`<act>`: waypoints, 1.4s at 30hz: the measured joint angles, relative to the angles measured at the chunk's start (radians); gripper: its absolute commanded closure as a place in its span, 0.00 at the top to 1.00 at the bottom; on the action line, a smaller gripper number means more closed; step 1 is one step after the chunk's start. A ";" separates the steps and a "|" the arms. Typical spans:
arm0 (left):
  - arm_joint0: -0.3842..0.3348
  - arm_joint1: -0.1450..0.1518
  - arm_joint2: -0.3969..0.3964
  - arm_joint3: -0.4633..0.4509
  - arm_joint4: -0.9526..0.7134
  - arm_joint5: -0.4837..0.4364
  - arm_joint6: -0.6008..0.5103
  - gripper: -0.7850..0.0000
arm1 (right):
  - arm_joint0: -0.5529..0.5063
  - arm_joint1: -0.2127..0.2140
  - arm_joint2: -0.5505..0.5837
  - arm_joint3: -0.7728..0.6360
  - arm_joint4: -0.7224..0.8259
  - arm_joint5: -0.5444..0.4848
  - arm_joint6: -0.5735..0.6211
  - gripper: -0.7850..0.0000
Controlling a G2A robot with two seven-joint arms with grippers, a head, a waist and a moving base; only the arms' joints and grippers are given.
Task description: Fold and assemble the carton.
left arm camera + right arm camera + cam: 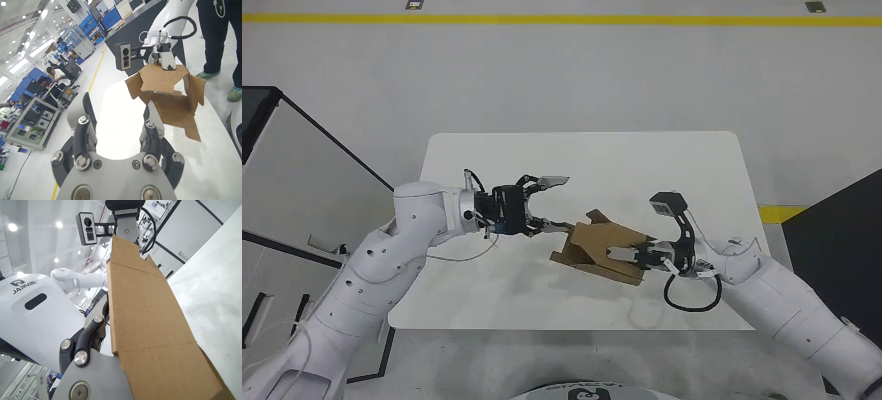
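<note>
Holding half-open cardboard carton [597, 243] near the middle of the table [692, 160].
Right gripper [627, 258] clamps one end; left gripper [563, 204] spread open just beside the opposite end.

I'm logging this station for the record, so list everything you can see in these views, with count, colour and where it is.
carton: one, brown, partly opened with loose flaps, on the table between the two grippers
table: one, white, under the carton
floor line: one, yellow, across the floor beyond the table
left gripper: one, black and silver, open, beside one end of the carton
right gripper: one, white and black, shut on a panel at the carton's other end
</note>
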 measured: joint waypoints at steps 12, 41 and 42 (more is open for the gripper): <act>0.031 0.022 -0.073 -0.020 -0.001 -0.064 0.073 1.00 | 0.070 0.008 -0.051 0.003 0.031 -0.008 -0.008 0.00; 0.031 0.022 -0.073 -0.020 -0.001 -0.061 0.072 1.00 | 0.115 0.004 -0.044 0.005 -0.004 0.048 0.036 0.00; 0.031 0.022 -0.073 -0.020 -0.001 -0.061 0.072 1.00 | 0.126 0.002 -0.045 0.011 0.003 0.066 0.061 0.00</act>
